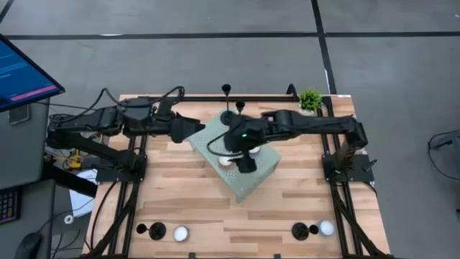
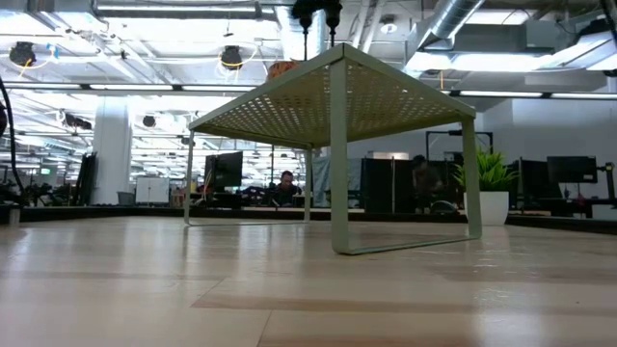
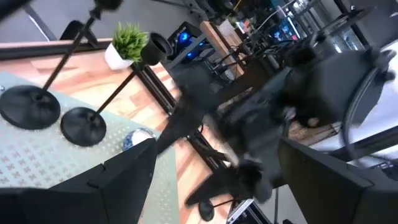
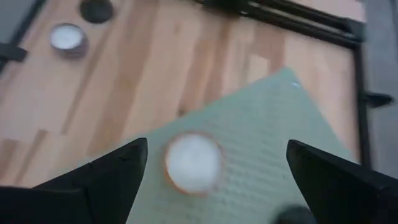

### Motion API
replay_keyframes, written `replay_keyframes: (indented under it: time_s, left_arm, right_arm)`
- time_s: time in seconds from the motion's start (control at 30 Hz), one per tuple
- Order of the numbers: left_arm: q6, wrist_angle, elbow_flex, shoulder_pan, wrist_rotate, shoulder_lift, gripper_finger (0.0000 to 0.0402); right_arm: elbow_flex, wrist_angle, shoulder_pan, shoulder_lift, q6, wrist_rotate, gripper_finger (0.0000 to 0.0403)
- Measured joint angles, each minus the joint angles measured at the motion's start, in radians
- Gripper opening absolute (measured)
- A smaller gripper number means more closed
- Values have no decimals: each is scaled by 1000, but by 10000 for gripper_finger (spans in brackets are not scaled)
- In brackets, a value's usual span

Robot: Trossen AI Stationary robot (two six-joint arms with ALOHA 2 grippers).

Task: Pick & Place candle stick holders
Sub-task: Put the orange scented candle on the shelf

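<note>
**Right gripper held open above the green rack**

Along the near edge of the wooden slatted table [image 1: 180,194], two matte black candle stick holders are being kept, one at near left [image 1: 156,231] and one at near right [image 1: 300,231], each just beside a round white tealight candle [image 1: 180,233]. At mid-table, the right gripper [image 4: 208,163] is being held spread wide above the pale green perforated metal rack [image 1: 266,169], over a tealight [image 4: 193,162] lying on it. Two further black holders [image 3: 28,104] [image 3: 83,124] are being carried upright on the rack's far part. The left gripper [image 3: 214,177] is being held open at the rack's left. A small green potted plant [image 1: 310,99] is being kept at the far right corner.
</note>
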Motion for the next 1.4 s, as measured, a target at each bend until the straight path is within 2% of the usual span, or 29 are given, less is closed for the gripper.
replay_keyframes:
  time_s: [0.17,0.37,0.47,0.73,0.93,1.2,1.4]
  left_arm:
    - [19,-2,0,0,-1,-25,335]
    - [52,3,0,0,-18,-66,335]
    - [93,-26,0,0,-69,-95,335]
    - [105,-250,-9,1,-265,-153,335]
    - [130,-280,-54,0,-279,-154,335]
    - [88,-287,-182,1,-289,-194,335]
    - [70,-282,-208,1,-291,-228,335]
  right_arm:
    - [41,-12,-4,72,40,-73,375]
    - [52,-22,-34,112,64,-75,375]
    - [51,-41,-39,129,83,-76,375]
    - [52,-61,-41,160,109,-76,375]
    - [51,-65,-48,160,113,-76,375]
    - [43,-72,-52,177,118,-79,375]
    - [34,-62,-58,175,117,-80,375]
